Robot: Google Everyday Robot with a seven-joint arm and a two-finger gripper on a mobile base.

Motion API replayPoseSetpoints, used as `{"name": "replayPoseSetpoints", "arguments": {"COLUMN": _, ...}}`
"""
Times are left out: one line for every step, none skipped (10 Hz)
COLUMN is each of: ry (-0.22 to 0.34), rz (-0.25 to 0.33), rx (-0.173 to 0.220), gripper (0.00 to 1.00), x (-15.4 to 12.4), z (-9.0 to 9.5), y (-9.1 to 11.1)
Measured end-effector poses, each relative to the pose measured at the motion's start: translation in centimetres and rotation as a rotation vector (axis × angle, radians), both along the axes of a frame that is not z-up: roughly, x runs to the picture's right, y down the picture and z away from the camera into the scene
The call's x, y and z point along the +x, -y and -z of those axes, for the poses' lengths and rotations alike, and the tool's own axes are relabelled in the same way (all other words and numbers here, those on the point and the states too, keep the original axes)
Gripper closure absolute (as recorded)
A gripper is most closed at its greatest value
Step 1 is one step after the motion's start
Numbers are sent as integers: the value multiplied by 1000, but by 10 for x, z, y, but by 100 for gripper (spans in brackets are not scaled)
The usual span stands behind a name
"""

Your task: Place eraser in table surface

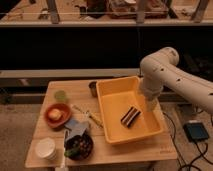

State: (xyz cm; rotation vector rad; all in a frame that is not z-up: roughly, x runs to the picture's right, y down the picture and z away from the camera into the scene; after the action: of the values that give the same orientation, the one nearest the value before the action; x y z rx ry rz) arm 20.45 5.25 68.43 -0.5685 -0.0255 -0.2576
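The eraser (130, 116), a small dark block with pale stripes, lies inside the big yellow bin (112, 95), right of the bin's middle. The bin stands on the right half of the light tan wooden table surface (75, 95). My white arm reaches in from the right, bends at about (160, 62) and points down. The gripper (150, 104) hangs over the bin's right side, just up and right of the eraser and apart from it. Nothing shows in the gripper.
On the table's left half are an orange bowl (56, 114), a green cup (61, 96), a dark cup (93, 88), a grey-blue cloth (75, 127), a dark bowl (78, 146) and a white cup (46, 148). A black device (196, 131) lies on the floor at right.
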Motion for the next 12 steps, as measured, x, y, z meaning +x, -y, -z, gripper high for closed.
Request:
{"name": "replayPoseSetpoints", "arguments": {"ry": 5, "rz": 3, "rx": 1, "gripper": 35, "x": -3, "z": -1, "y": 1}}
{"name": "replayPoseSetpoints", "arguments": {"ry": 14, "rz": 5, "rx": 3, "gripper": 35, "x": -5, "z": -1, "y": 2}}
{"name": "replayPoseSetpoints", "arguments": {"ry": 42, "rz": 22, "rx": 7, "gripper": 35, "x": -6, "z": -3, "y": 5}}
{"name": "replayPoseSetpoints", "arguments": {"ry": 74, "rz": 39, "rx": 6, "gripper": 35, "x": -13, "z": -6, "y": 8}}
{"name": "replayPoseSetpoints", "arguments": {"ry": 117, "rz": 65, "rx": 4, "gripper": 35, "x": -27, "z": -10, "y": 11}}
{"name": "replayPoseSetpoints", "arguments": {"ry": 178, "rz": 100, "rx": 2, "gripper": 35, "x": -50, "z": -16, "y": 17}}
{"name": "replayPoseSetpoints", "arguments": {"ry": 243, "rz": 130, "rx": -3, "gripper": 35, "x": -70, "z": -23, "y": 21}}
{"name": "replayPoseSetpoints", "arguments": {"ry": 319, "rz": 162, "rx": -8, "gripper": 35, "x": -89, "z": -29, "y": 26}}
{"name": "replayPoseSetpoints", "arguments": {"ry": 394, "rz": 196, "rx": -22, "gripper": 35, "x": -100, "z": -36, "y": 27}}
{"name": "replayPoseSetpoints", "arguments": {"ry": 488, "rz": 239, "rx": -40, "gripper": 35, "x": -111, "z": -44, "y": 27}}
{"name": "replayPoseSetpoints", "arguments": {"ry": 539, "rz": 260, "rx": -46, "gripper": 35, "x": -117, "z": -48, "y": 27}}
{"name": "replayPoseSetpoints", "arguments": {"ry": 576, "rz": 275, "rx": -47, "gripper": 35, "x": -122, "z": -52, "y": 27}}
